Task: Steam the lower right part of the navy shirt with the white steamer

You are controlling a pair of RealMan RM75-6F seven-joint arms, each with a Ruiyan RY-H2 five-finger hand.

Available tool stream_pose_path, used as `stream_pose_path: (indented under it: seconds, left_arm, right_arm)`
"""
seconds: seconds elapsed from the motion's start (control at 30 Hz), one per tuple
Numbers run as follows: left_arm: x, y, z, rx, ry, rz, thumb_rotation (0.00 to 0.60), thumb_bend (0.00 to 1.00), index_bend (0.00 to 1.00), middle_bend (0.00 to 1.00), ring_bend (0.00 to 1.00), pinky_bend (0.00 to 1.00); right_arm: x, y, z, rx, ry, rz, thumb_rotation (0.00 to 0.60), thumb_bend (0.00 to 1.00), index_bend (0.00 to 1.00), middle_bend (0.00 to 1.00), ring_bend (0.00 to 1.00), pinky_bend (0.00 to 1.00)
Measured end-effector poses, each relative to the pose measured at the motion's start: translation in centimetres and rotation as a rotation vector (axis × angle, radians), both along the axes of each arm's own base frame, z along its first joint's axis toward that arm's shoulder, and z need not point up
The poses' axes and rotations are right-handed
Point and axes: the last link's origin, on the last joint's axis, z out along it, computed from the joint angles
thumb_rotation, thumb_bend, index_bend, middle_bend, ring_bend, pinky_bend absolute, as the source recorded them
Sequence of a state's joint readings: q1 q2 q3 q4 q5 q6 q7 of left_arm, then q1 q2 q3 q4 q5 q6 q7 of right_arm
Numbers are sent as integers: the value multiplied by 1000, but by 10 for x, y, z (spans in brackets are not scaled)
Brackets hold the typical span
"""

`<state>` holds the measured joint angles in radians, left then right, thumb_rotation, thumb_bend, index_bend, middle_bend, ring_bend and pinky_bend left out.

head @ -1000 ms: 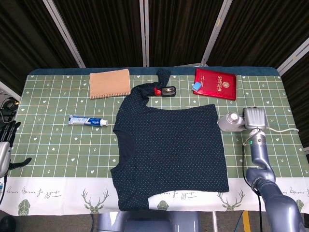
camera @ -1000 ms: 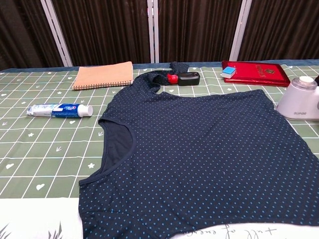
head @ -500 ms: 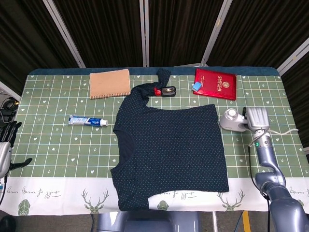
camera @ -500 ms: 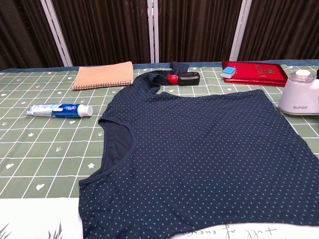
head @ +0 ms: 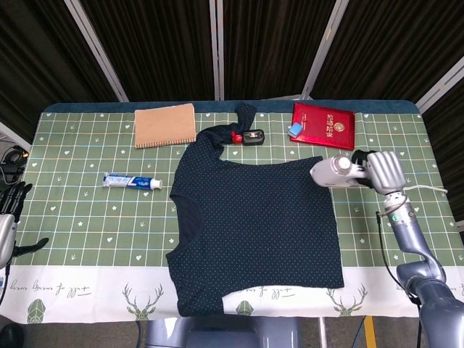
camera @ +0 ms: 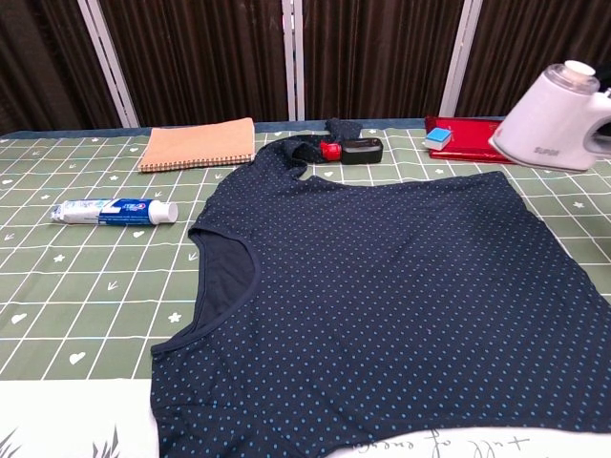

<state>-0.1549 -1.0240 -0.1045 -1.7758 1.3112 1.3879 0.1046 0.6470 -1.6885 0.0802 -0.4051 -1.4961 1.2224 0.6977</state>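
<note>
1 step done: right hand [head: 383, 172] grips the white steamer [head: 334, 172], lifted w/ nozzle over the navy shirt [head: 257, 228] edge; steaming itself is left.

right hand [head: 383, 171] raised, fingers gripping; left hand [head: 9, 217] idle.

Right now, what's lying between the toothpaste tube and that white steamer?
In the head view, only the navy shirt lies between the toothpaste tube and the white steamer, which the right hand holds.
</note>
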Motion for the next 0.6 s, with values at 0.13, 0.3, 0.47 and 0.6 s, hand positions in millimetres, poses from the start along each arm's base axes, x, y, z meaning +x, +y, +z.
stream_pose_path:
  seconds: [0.13,0.3,0.47,0.6]
  left_arm:
    - [1,0,-1,-6,-4,-3,600,0,0,0,0,0]
    - [3,0,-1,-10,-8,-13,600,0,0,0,0,0]
    - [3,0,-1,-12,-11,-16,600,0,0,0,0,0]
    - [2,0,-1,-14,-12,-14,600,0,0,0,0,0]
  right_arm:
    - [25,11,-19,71,-35,117,600,749,854,730,659,942]
    - [49,23,-43,157,-40,211,600,749,854,731,659,942]
    - [72,40,-73,246,-9,302,600,750,854,730,659,942]
    - [93,58,-99,323,6,387,600,750,854,731,659,942]
